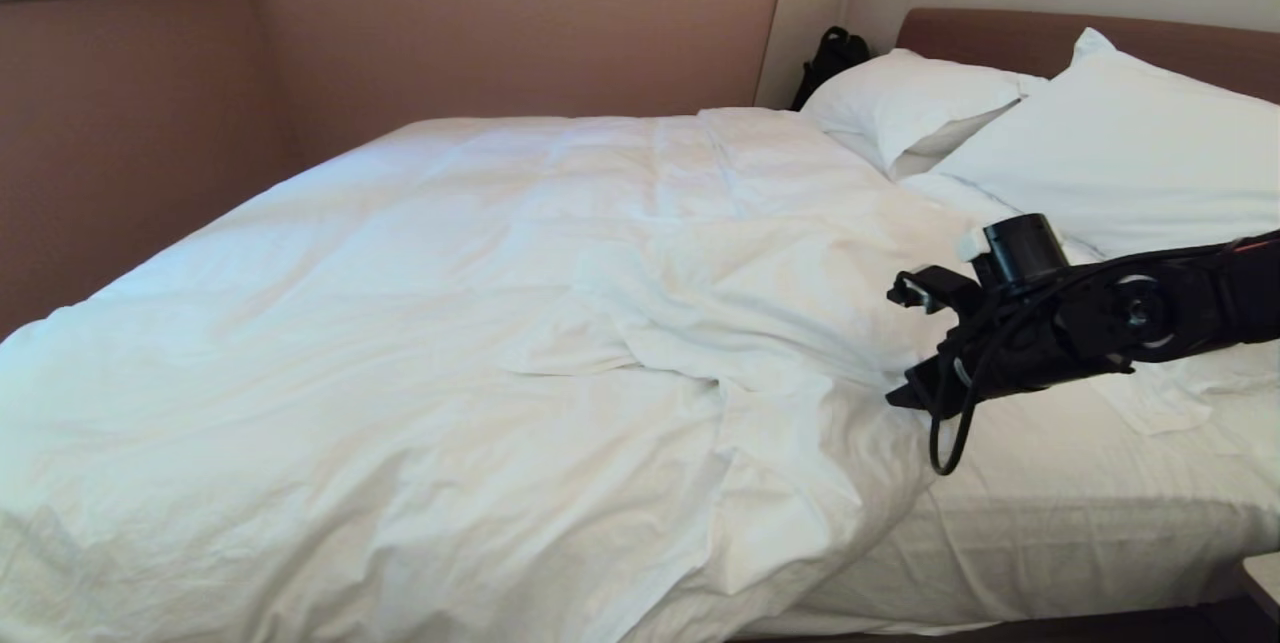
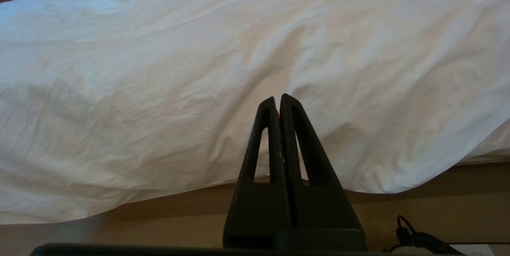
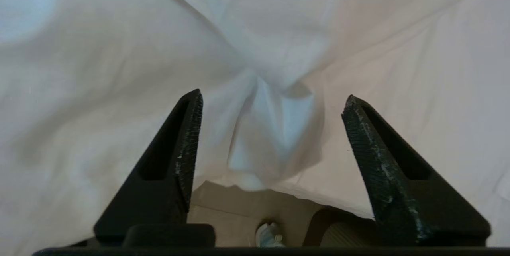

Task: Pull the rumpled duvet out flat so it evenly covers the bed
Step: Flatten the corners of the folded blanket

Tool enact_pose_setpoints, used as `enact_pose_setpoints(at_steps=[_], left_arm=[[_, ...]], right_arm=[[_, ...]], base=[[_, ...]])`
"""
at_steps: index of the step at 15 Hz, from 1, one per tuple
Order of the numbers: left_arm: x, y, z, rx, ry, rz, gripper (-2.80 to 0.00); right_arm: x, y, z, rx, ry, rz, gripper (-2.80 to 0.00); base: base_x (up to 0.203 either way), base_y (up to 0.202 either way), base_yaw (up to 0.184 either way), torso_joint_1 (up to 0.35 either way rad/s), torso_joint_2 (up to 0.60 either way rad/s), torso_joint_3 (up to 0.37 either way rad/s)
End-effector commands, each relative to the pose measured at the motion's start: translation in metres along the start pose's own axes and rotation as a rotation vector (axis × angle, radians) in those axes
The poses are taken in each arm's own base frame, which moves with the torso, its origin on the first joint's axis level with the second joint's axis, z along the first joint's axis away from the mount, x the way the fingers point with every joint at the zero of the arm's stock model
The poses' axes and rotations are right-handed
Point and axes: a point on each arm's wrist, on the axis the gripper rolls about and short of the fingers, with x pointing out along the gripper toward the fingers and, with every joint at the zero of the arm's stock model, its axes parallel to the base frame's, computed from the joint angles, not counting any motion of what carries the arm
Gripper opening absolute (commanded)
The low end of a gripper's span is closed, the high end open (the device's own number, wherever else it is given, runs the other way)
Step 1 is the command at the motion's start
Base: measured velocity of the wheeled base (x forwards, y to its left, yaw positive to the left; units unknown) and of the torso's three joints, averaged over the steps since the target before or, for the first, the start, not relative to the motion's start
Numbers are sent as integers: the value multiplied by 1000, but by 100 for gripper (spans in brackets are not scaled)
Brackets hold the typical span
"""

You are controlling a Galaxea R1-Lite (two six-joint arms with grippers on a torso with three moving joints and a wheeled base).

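The white duvet (image 1: 480, 263) lies over most of the bed (image 1: 1050, 523), bunched into folds near the middle right, with its edge hanging over the near side. My right gripper (image 1: 903, 344) comes in from the right and hovers at that rumpled edge. It is open. In the right wrist view a pinched-up fold of the duvet (image 3: 275, 140) stands between the spread fingers (image 3: 187, 136) without touching either. My left gripper (image 2: 277, 98) is shut and empty, parked low and facing the duvet (image 2: 159, 69) that drapes down the bed's side.
Two white pillows (image 1: 920, 103) (image 1: 1130, 153) lean on the brown headboard (image 1: 1000, 38). A black bag (image 1: 830, 58) sits in the far corner by the headboard. Bare sheet shows at the near right. A nightstand corner (image 1: 1265, 578) juts in at the lower right. Walls close off the left and far sides.
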Motion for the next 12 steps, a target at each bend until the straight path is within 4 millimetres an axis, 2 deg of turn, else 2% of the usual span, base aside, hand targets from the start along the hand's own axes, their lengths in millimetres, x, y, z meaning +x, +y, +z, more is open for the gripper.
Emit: enact_pose_setpoints(at_steps=[1, 4, 7, 8, 9, 12], left_arm=[[0, 0, 0, 1, 0, 0, -280], [0, 0, 0, 1, 0, 0, -280], [0, 0, 0, 1, 0, 0, -280], [0, 0, 0, 1, 0, 0, -280], [0, 0, 0, 1, 0, 0, -280], [0, 0, 0, 1, 0, 0, -280]], right_arm=[[-35, -1, 4, -7, -79, -16, 0], [-73, -4, 9, 17, -182, -40, 0], [-75, 1, 10, 32, -228, -36, 0], [-71, 4, 15, 39, -299, -47, -280], [-67, 6, 22, 51, -398, -65, -280], [-39, 14, 26, 81, -415, -43, -280]], base=[[0, 0, 0, 0, 0, 0], [0, 0, 0, 0, 0, 0], [0, 0, 0, 0, 0, 0], [0, 0, 0, 0, 0, 0], [0, 0, 0, 0, 0, 0], [0, 0, 0, 0, 0, 0]])
